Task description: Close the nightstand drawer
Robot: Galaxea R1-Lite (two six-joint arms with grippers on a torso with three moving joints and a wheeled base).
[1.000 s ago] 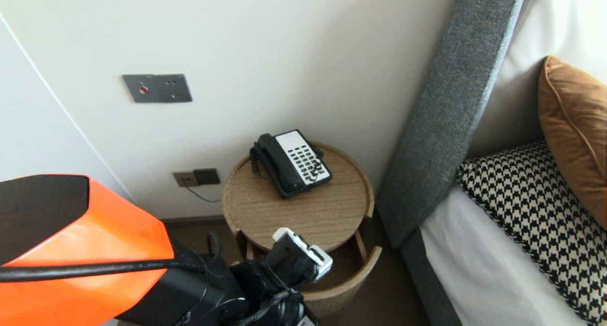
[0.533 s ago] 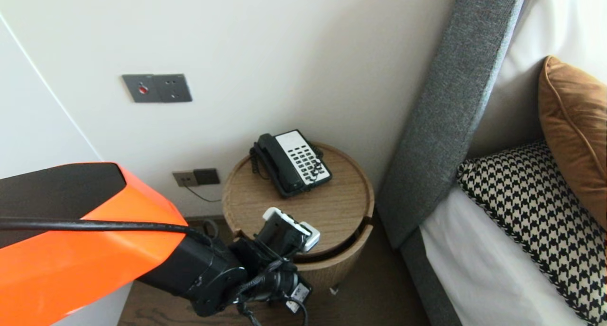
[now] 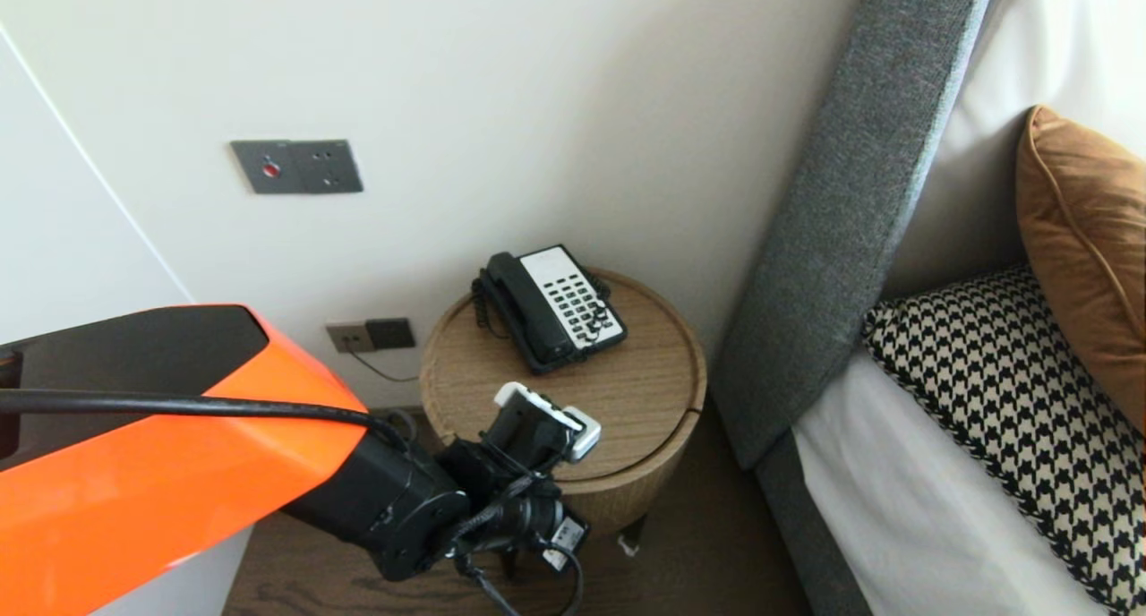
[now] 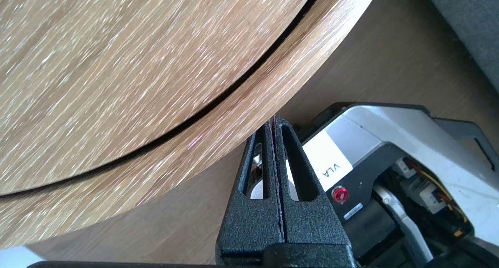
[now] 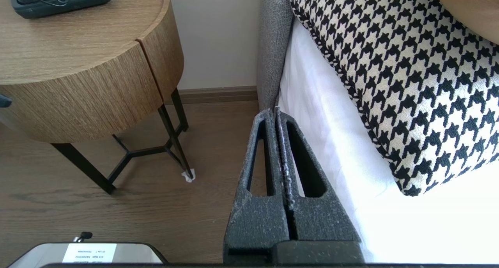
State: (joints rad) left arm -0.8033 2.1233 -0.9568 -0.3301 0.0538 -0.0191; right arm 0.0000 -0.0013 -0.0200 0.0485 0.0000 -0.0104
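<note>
Left gripper [image 4: 274,122]: I read fingers pressed together, nothing pinched, tips seemingly touching outer face of curved drawer front [image 4: 175,151]. Drawer lay straight ahead of tips, toward wall, sitting near flush under round table top [image 4: 117,65], thin gap between; front ran crosswise to fingers. Phone [image 3: 551,307] at far side. Left arm nearer by far; right gripper [image 5: 275,112] closed too, parked by bed [image 5: 331,143], well apart
</note>
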